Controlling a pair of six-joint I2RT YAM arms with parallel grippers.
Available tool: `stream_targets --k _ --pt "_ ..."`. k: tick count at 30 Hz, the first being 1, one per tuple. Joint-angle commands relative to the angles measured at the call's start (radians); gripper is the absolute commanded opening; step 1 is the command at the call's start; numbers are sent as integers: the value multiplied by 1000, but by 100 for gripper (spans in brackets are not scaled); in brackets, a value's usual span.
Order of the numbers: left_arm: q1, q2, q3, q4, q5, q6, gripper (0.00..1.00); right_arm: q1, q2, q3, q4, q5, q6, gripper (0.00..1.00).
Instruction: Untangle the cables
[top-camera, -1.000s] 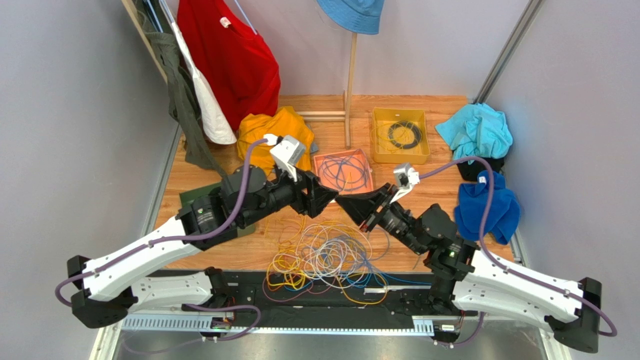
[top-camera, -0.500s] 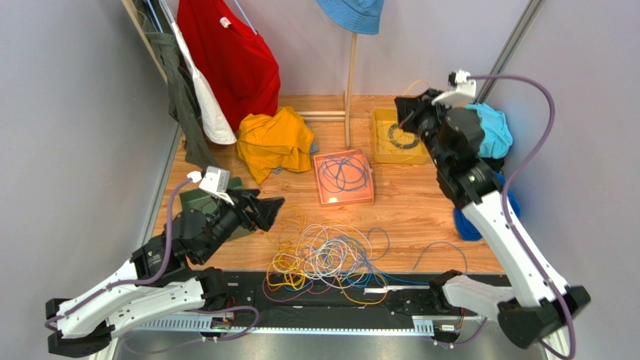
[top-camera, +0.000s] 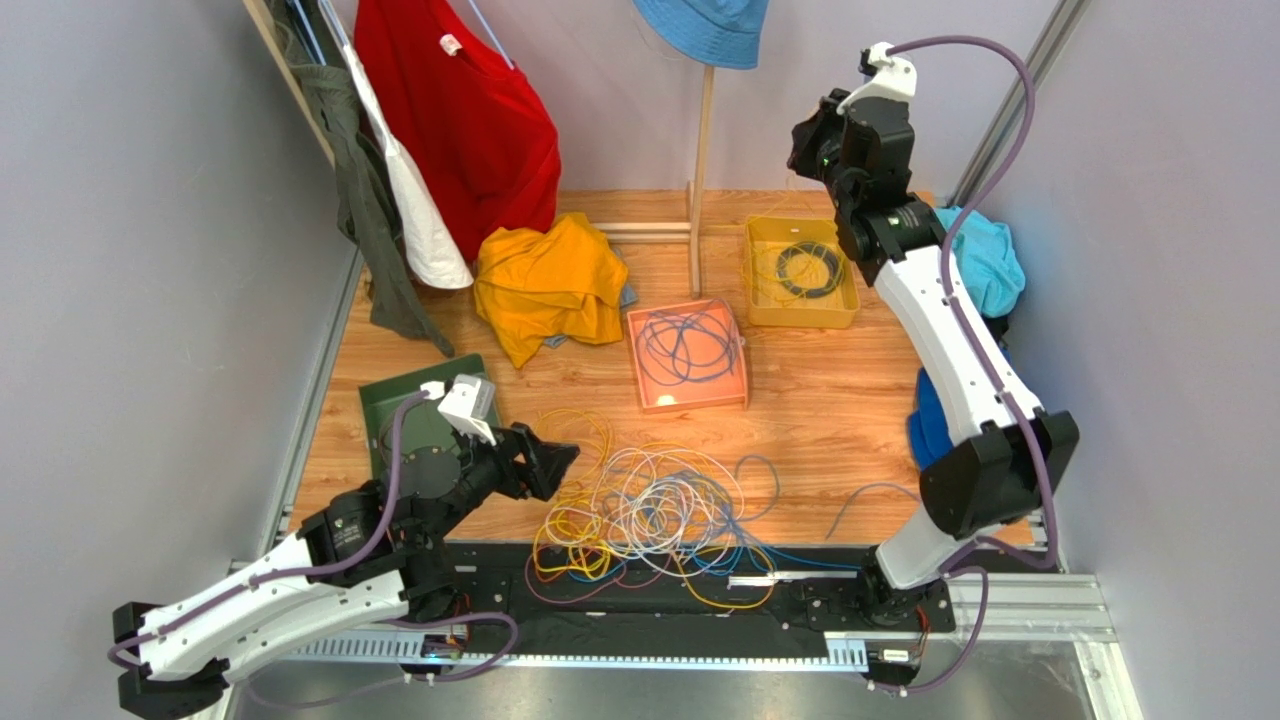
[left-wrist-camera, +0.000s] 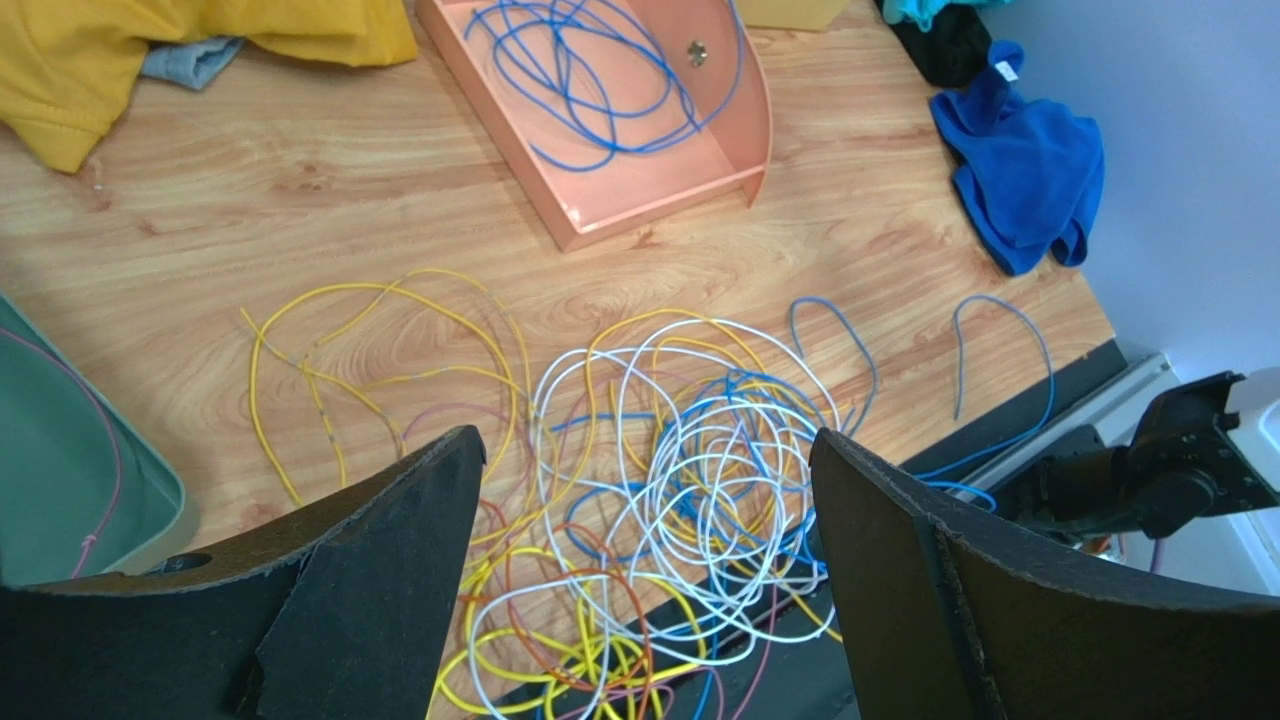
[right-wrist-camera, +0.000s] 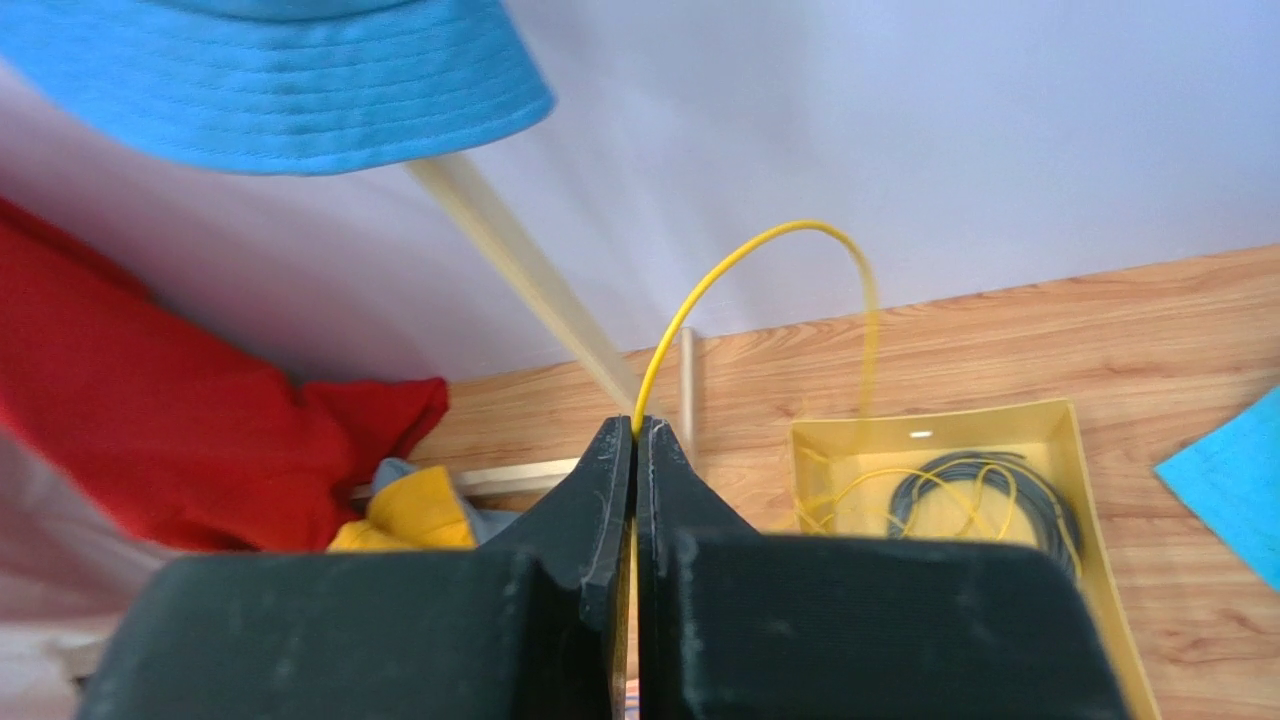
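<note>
At the 6 o'clock edge of the table (top-camera: 842, 405) the tangle (top-camera: 654, 518) of yellow, white, blue and orange cables is found lying loose, not yet sorted. The left gripper (top-camera: 553, 458) is held low just at 9 o'clock of the tangle, its fingers spread wide apart and nothing between them; in the wrist view the heap is framed between the two fingers. At 12 o'clock of the tangle, well apart from it, the pink tray (top-camera: 691, 402) is noted with blue cables (top-camera: 684, 345) coiled inside. Farther off, at 1 o'clock, the yellow tray (top-camera: 753, 270) is seen to hold a black coil (top-camera: 809, 270) and some yellow strands. High above that tray the right gripper (right-wrist-camera: 633, 435) is pressed together on a yellow cable (right-wrist-camera: 751, 240), which arches up from the fingertips and drops into the tray. The step in hand is judged to be the depositing of one freed cable. The next move is judged to call for release over the tray, and for one outer strand to be singled out by the left gripper without others being dragged along.
</note>
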Motion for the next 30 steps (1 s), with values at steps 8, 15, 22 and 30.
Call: stream_targets --k 8,15,22,30 --pt "-2 -2 -35 35 14 8 89 -21 157 160 46 47 -77 0" --pt "-2 35 -48 66 23 10 89 -33 211 224 49 62 -113 0" --pt "-2 67 -71 111 48 -10 89 -70 220 128 84 56 -103 0" --pt "-2 93 -85 116 45 -14 89 -91 294 -29 196 9 -71 0"
